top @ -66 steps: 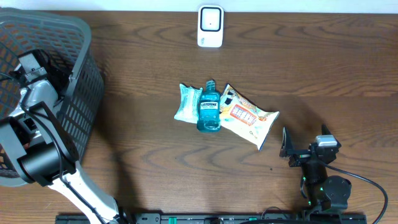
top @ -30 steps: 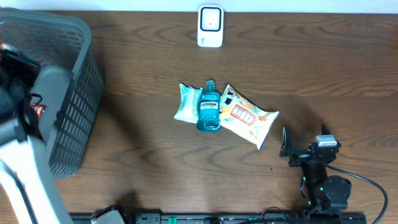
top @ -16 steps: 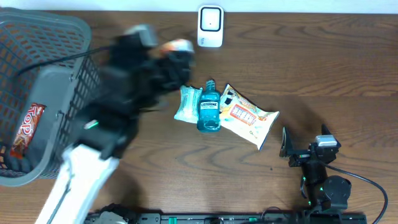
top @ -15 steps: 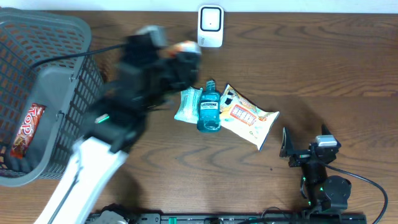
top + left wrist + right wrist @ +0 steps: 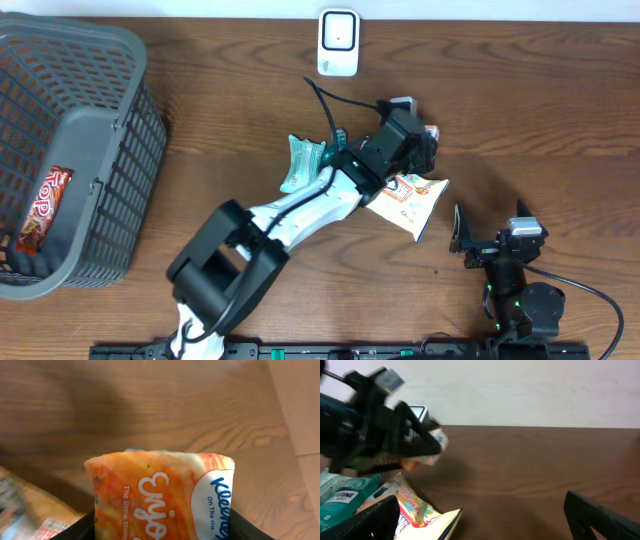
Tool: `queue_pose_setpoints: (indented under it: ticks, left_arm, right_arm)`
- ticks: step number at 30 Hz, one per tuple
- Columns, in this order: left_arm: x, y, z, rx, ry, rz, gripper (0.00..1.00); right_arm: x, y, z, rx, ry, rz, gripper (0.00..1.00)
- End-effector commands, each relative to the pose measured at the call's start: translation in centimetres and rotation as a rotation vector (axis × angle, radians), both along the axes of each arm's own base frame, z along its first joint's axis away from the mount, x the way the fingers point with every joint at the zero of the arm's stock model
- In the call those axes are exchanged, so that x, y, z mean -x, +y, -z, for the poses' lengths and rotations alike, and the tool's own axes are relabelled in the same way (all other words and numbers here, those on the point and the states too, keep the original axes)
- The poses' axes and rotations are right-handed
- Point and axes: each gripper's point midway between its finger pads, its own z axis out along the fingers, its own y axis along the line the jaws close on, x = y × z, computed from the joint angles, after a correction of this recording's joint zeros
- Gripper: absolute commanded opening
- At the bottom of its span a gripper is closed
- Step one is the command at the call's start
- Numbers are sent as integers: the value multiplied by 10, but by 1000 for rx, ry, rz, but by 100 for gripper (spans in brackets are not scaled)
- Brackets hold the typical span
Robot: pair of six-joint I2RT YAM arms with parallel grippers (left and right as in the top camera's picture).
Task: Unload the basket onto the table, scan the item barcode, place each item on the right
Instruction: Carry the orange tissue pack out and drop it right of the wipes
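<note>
The left gripper [image 5: 416, 142] is pinching a small orange tissue pack [image 5: 160, 490], with one finger pressing on each side of it. The pack is hanging in the air over the middle of the table [image 5: 540, 110]. It is a little to the right of the white scanner [image 5: 338, 42], which is standing at the far edge. The printed side of the pack is facing the left wrist camera.

Under the left arm, three things are lying side by side in the middle of the table. They are a green pack [image 5: 300, 160], a blue mouthwash bottle [image 5: 342, 497] and a yellow snack bag [image 5: 412, 198]. The arm is hiding most of the bottle from above.

A grey basket [image 5: 100, 60] is sitting at the left edge, and a candy bar [image 5: 45, 205] is lying inside it.

The right gripper [image 5: 480, 502] is resting near the right front corner, with its fingers spread wide and holding nothing
</note>
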Motion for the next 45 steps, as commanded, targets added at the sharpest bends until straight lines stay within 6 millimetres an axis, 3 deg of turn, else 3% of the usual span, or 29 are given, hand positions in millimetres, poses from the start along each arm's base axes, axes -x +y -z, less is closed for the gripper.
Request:
queue_pose_setpoints:
  ticks: [1, 4, 6, 15, 19, 24, 30, 33, 34, 35, 36, 37, 38, 42, 45]
  left_arm:
    - [-5, 6, 34, -93, -9, -37, 58]
    - [-3, 8, 57, -132, 19, -29, 59]
    - [0, 10, 63, -149, 34, -28, 66]
    - [2, 12, 64, -161, 41, -25, 84]
    - [3, 13, 52, -176, 13, 2, 86]
    - [2, 26, 2, -194, -69, 15, 88]
    - [-8, 93, -91, -251, -202, -120, 92]
    - [-8, 145, -143, -259, -262, -204, 93]
    - [-9, 173, -163, -268, -281, -272, 93]
    - [-8, 185, -171, -268, -291, -299, 95]
    - [-6, 226, -197, -266, -314, -389, 98]
    - [-2, 253, -212, -263, -328, -440, 98]
    - [0, 265, -218, -261, -333, -465, 98]
    - [25, 369, -261, -253, -373, -712, 99]
    - [41, 428, -269, -281, -365, -874, 99]
  right_arm:
    - [0, 1, 0, 14, -1, -4, 99]
    - [0, 1, 0, 14, -1, -4, 99]
    - [0, 1, 0, 14, -1, -4, 99]
    - [0, 1, 0, 14, -1, -4, 99]
    - [0, 1, 0, 14, -1, -4, 99]
    - [0, 1, 0, 14, -1, -4, 99]
    - [0, 1, 0, 14, -1, -4, 99]
    - [0, 1, 0, 14, -1, -4, 99]
    - [0, 1, 0, 14, -1, -4, 99]
    - [0, 1, 0, 14, -1, -4, 99]
    - [0, 1, 0, 14, -1, -4, 99]
    - [0, 1, 0, 14, -1, -4, 99]
    - [0, 1, 0, 14, -1, -4, 99]
    - [0, 1, 0, 14, -1, -4, 99]
    - [0, 1, 0, 14, -1, -4, 99]
